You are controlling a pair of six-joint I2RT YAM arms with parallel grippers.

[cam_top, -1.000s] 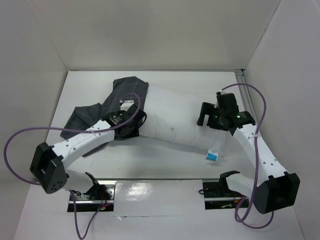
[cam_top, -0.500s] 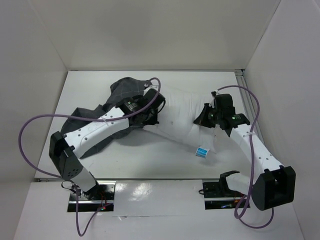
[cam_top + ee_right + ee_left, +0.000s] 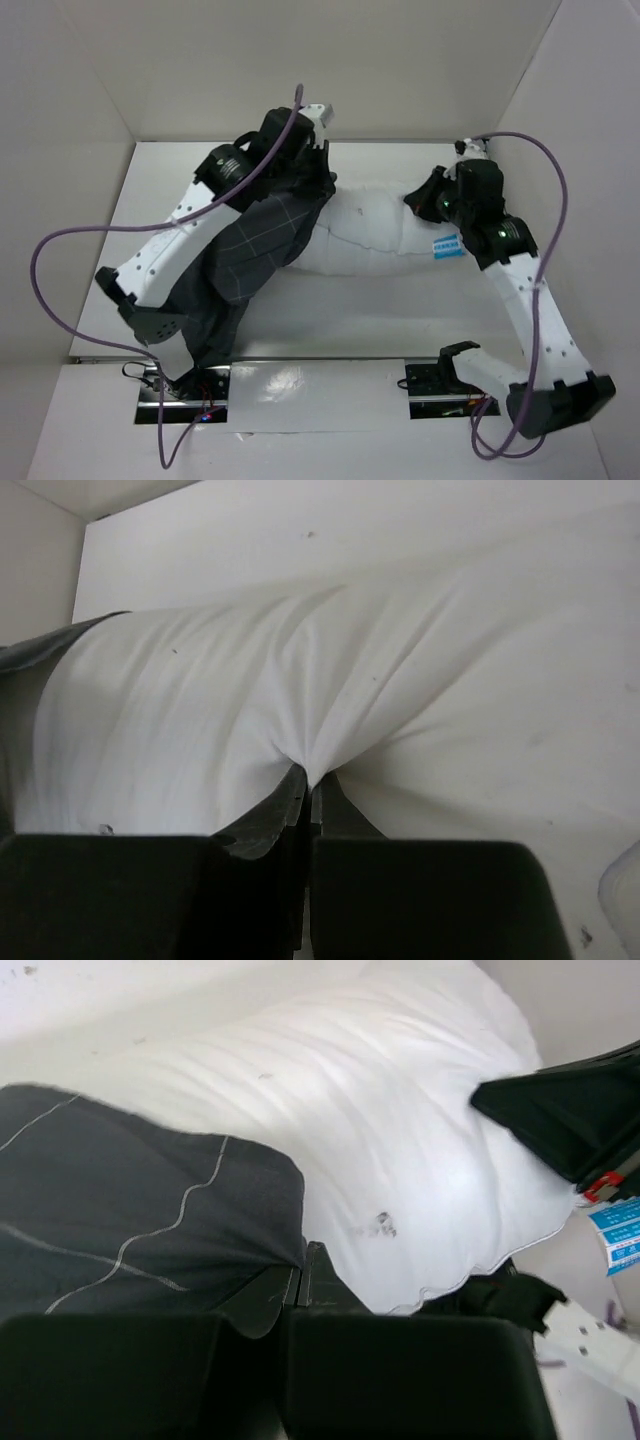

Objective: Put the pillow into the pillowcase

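Tightly, both my jaws pinch cloth.
My left jaws squeeze the pillowcase (image 3: 262, 240) edge at one end of the pillow (image 3: 365, 225); my right jaws squeeze the other end.

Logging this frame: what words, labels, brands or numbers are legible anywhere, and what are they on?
None can be read.
Blue-and-white tag at the edge of the pillow: seems to carry print, but it is too small and blurred to read in any view.
No other lettering shows.
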